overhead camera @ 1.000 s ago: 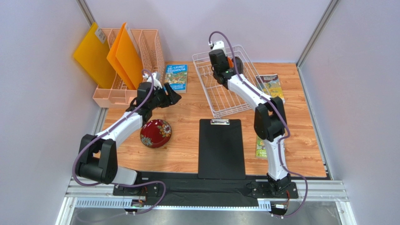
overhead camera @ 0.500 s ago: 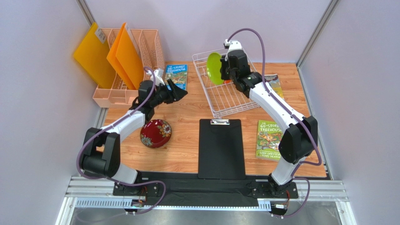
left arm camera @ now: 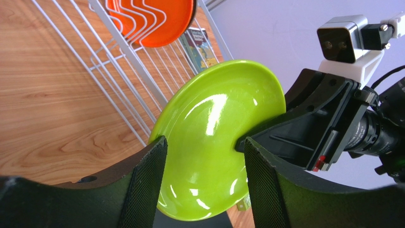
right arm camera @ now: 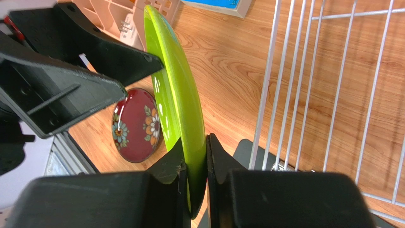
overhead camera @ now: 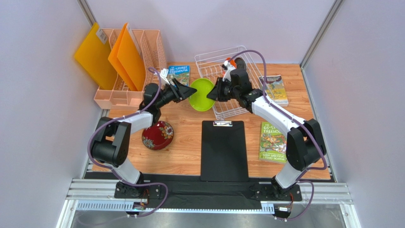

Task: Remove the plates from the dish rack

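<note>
My right gripper is shut on the rim of the lime green plate and holds it on edge in the air, left of the white wire dish rack. The plate also shows in the right wrist view, pinched in the right gripper. My left gripper is open at the plate's left rim. In the left wrist view the plate shows between the left gripper's spread fingers. An orange plate stands in the rack. The dark red floral plate lies on the table. The grey-teal plate stands in the rack behind the orange one.
A peach mesh file holder with orange folders stands at the back left. A black clipboard lies in the middle near the front. Books lie behind the left gripper and right of the rack, with another further forward.
My right gripper has lifted the green plate out of the rack and carried it left and forward. My left gripper has moved right, up to the plate's rim.
</note>
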